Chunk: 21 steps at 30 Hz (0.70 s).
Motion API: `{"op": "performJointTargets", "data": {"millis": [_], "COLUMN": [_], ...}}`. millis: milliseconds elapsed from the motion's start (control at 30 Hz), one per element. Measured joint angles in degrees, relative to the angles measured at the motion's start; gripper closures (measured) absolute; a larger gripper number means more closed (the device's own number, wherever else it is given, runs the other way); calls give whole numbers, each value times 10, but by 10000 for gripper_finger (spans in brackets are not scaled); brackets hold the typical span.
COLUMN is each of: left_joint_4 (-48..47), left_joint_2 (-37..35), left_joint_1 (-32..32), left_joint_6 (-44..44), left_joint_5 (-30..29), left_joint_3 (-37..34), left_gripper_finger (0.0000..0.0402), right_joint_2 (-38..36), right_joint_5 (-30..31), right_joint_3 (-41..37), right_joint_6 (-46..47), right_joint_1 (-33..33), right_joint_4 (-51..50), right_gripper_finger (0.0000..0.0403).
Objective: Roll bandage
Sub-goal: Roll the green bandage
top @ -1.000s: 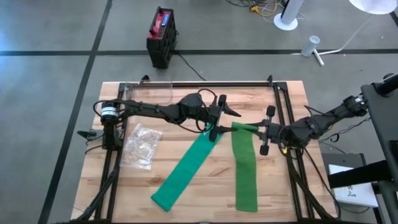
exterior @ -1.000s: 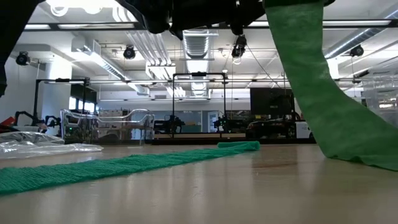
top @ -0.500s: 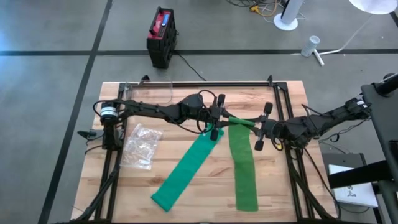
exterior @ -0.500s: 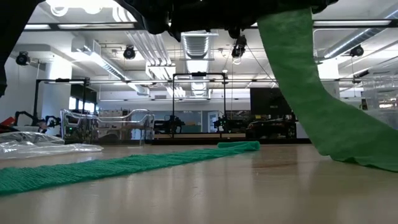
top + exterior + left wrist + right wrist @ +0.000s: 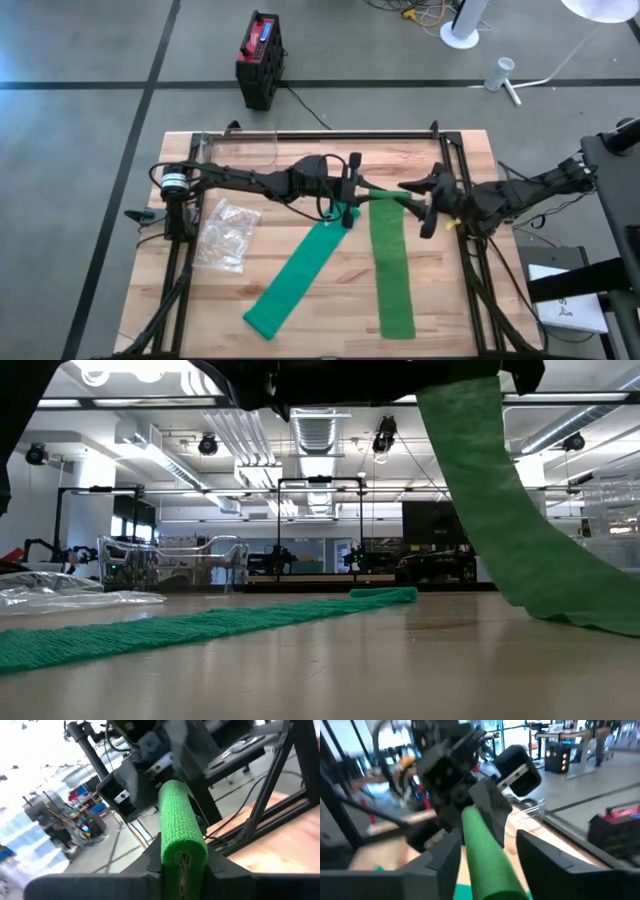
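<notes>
high: two green bandage strips, right bandage point(image 5: 390, 262) lifted at mid-table | left gripper point(image 5: 182, 865) pinches its crinkly rolled end | right gripper point(image 5: 487, 850) spread around it | low: woven weave, draped curve

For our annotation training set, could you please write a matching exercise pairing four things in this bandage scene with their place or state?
Column one:
1. left gripper
2. right gripper
3. plastic bag
4. red and black box

Column two:
A. on the floor beyond the table
B. shut on the green bandage
C. lying on the table by the left arm's base
D. fingers apart around the bandage roll

Pairs: 1-B, 2-D, 3-C, 4-A
</notes>
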Motion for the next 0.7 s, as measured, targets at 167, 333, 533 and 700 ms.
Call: {"op": "performJointTargets", "data": {"millis": [167, 333, 533, 700], "left_joint_4": [11, 16, 30, 42], "left_joint_2": [-6, -6, -6, -6], "left_joint_1": [-2, -3, -4, -4], "left_joint_6": [27, 55, 81, 81], "left_joint_5": [-3, -3, -17, -20], "left_joint_3": [0, 0, 0, 1], "left_gripper_finger": [369, 357, 362, 358], "right_joint_2": [-22, -21, -3, 3], "right_joint_5": [-12, -11, -13, -15], "right_joint_3": [3, 3, 2, 2], "right_joint_6": [62, 88, 151, 175], "right_joint_1": [0, 0, 0, 0], "right_joint_4": [-2, -6, -3, 0], "right_gripper_finger": [159, 120, 108, 121]}}
